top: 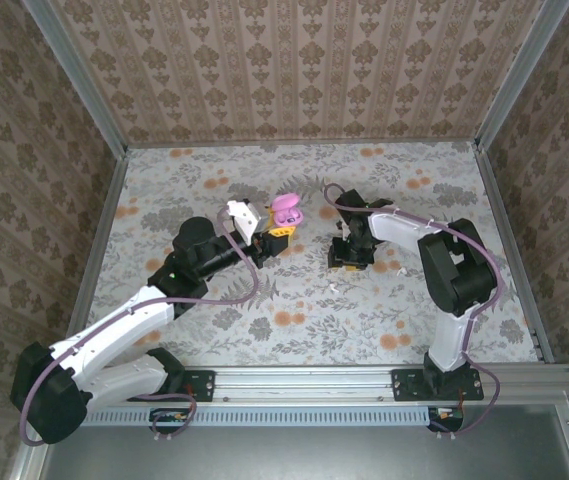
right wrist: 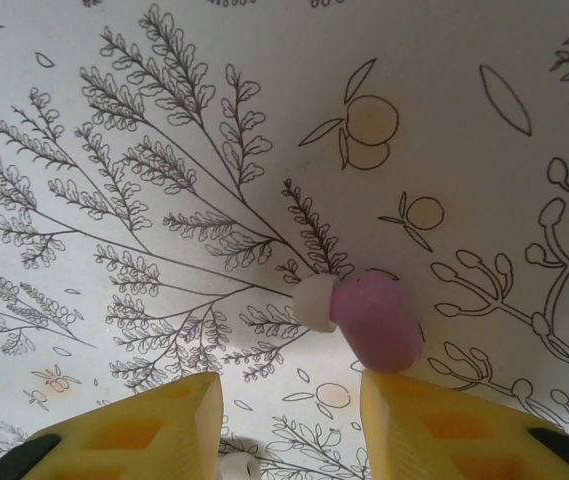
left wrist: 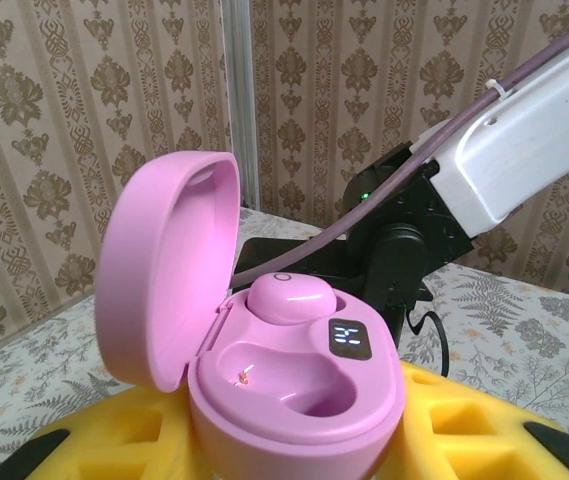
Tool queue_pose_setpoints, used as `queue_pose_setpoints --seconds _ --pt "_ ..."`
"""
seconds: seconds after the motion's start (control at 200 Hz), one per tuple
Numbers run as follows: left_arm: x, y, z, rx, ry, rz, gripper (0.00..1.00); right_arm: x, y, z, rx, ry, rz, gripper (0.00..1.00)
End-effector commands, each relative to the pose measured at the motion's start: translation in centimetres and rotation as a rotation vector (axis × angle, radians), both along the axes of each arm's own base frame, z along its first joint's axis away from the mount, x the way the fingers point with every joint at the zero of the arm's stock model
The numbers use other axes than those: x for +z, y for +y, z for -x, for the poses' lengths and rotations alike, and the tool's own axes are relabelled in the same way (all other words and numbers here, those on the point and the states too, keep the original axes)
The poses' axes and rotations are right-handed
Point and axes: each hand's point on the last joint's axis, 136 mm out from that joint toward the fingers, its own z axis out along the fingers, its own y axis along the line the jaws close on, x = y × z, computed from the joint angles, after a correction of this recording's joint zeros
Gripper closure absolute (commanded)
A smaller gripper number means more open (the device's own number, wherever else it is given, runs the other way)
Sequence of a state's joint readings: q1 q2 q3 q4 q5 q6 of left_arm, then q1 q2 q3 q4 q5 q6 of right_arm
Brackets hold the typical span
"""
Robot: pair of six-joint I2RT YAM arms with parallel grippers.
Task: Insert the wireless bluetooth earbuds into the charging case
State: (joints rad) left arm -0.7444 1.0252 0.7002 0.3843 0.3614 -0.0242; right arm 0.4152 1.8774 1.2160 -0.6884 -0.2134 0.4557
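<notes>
Damask booth, floral tabletop (top: 294, 340).
Brown patterned walls (top: 294, 70) close three sides, aluminium posts (top: 76, 72) at the corners.

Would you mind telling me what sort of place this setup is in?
Probably a lab robot test cell, not a home: the left arm and right arm are bolted to an aluminium rail, and wallpaper-patterned panel walls in a metal frame box in the floral table.
</notes>
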Motion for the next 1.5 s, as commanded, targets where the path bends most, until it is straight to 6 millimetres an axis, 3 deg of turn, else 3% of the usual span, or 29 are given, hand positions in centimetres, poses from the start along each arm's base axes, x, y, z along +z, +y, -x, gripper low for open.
queue_pose_setpoints --seconds 0.0,0.615,0.81,1.275,1.495 --pt "0.9 0.3 0.0 0.008 -0.037 0.006 0.62 0.1 -0.4 -0.7 0.006 -0.008 0.049 0.57" --pt "0.7 0.3 0.0 0.009 -0.036 0.002 0.62 -0.3 -1.3 -2.8 0.043 -0.036 0.145 0.56" --pt "0.7 0.3 -0.1 0.011 -0.037 0.003 0.62 -0.3 -1.6 -3.3 0.062 -0.042 0.188 0.61" --pt "0.7 0.4 -0.1 0.013 -0.038 0.004 0.62 -0.6 0.8 -3.4 0.182 -0.040 0.202 0.66" --pt "0.7 0.4 -0.1 0.011 -0.037 0.006 0.62 -0.1 0.4 -3.1 0.224 -0.039 0.268 0.66"
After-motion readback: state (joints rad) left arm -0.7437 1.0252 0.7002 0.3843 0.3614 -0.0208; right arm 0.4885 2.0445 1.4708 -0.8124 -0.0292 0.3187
